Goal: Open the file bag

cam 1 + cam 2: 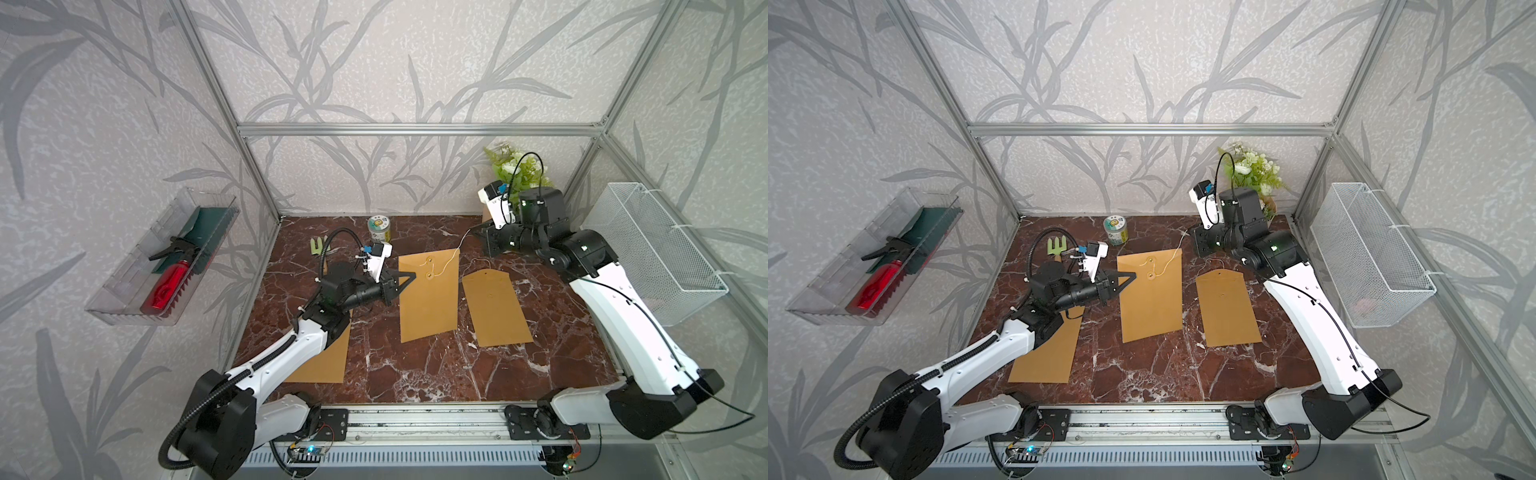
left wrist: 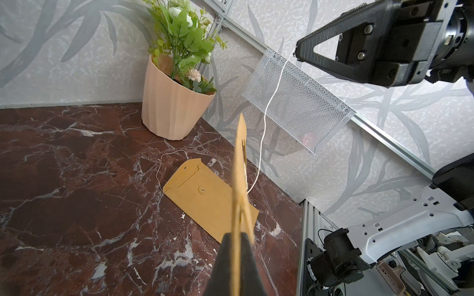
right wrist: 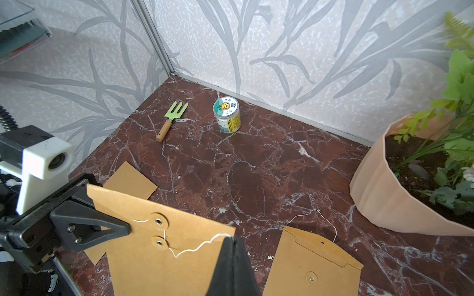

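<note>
- The file bag, a kraft string-tie envelope, is seen in both top views near the middle of the marble tabletop, between two other envelopes.
- Its left edge is pinched between the closed jaws of the left gripper. In the left wrist view the bag is shown edge-on and upright between the black fingers.
- Whether the bag's lower edge touches the tabletop cannot be told from these views.
- The free end of the white string is clamped in the right gripper, whose jaws are fully closed on it.
- The string is drawn loosely from the lower disc fastener to that gripper, which is held off the bag's far right corner.
- The flap appears to lie flat against the bag.
- A second envelope lies flat just to the right, with its own string loose.
- A third envelope is partly covered by the left arm.
- A jar and a green hand fork are placed near the back wall.
- A plant pot stands in the back right corner.
</note>
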`<state>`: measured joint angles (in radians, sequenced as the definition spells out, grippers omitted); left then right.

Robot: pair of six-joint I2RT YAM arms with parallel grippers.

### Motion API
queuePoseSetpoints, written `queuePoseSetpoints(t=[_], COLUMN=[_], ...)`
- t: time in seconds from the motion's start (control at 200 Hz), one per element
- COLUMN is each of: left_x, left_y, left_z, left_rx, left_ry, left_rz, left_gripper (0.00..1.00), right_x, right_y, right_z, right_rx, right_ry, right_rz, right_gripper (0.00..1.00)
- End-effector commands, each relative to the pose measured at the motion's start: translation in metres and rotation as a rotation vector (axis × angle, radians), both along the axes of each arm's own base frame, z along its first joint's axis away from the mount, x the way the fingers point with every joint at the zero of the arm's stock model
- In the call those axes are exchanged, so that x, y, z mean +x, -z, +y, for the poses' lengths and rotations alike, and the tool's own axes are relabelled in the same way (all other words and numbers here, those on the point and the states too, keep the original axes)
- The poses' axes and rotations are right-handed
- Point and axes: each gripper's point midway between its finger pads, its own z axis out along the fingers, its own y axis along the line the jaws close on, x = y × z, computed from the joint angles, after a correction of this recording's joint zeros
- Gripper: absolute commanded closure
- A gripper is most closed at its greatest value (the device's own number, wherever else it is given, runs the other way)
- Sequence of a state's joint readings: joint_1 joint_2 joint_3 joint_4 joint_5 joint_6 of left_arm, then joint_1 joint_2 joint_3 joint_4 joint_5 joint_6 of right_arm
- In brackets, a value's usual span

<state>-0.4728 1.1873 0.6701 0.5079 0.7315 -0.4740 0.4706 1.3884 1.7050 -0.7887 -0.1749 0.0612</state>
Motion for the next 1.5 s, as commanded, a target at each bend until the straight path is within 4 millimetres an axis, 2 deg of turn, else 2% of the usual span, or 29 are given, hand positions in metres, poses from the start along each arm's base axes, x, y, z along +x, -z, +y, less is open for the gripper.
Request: queuePoseSetpoints(t=[0.0,0.51,0.9,0.945,0.97,1.18,1.255,1.37,1.465,1.48,1.5], left_x=[-0.001,0.001,0.004,0.004,0.004,0.006,0.007,0.01,0.014,0.015,0.016], left_y=[-0.022,-0.022,-0.026,-0.026,-0.028,-0.035,-0.037,-0.035,-0.029,-0.029,-0.028], left_z=[-0.007,-0.033,-0.044,-0.044,-0.044,-0.044,-0.043,-0.039,-0.036,-0.036,-0.036], left_rx=[-0.04,-0.061,-0.091,-0.096,-0.099,-0.121,-0.126,-0.106,-0.075,-0.073,-0.069], left_ry=[0.03,0.086,0.105,0.103,0.102,0.097,0.089,0.052,0.017,0.014,0.012], left_rz=[-0.059,-0.06,-0.064,-0.065,-0.068,-0.081,-0.082,-0.083,-0.073,-0.073,-0.071], left_gripper=[1.0,1.0,1.0,1.0,1.0,1.0,1.0,1.0,1.0,1.0,1.0], right_x=[0.0,0.003,-0.005,-0.009,-0.005,-0.012,-0.014,-0.016,-0.019,-0.023,-0.025], right_y=[-0.017,-0.033,-0.044,-0.051,-0.042,-0.042,-0.04,-0.037,-0.031,-0.039,-0.037], right_z=[0.013,0.061,0.112,0.115,0.124,0.152,0.155,0.142,0.128,0.121,0.117], right_rx=[0.032,0.006,-0.018,-0.013,-0.029,-0.045,-0.057,-0.098,-0.127,-0.117,-0.124], right_ry=[-0.027,-0.119,-0.216,-0.226,-0.234,-0.284,-0.285,-0.245,-0.213,-0.205,-0.199], right_rz=[-0.033,-0.06,-0.082,-0.097,-0.08,-0.085,-0.084,-0.094,-0.11,-0.128,-0.132], right_gripper=[1.0,1.0,1.0,1.0,1.0,1.0,1.0,1.0,0.89,0.87,0.84])
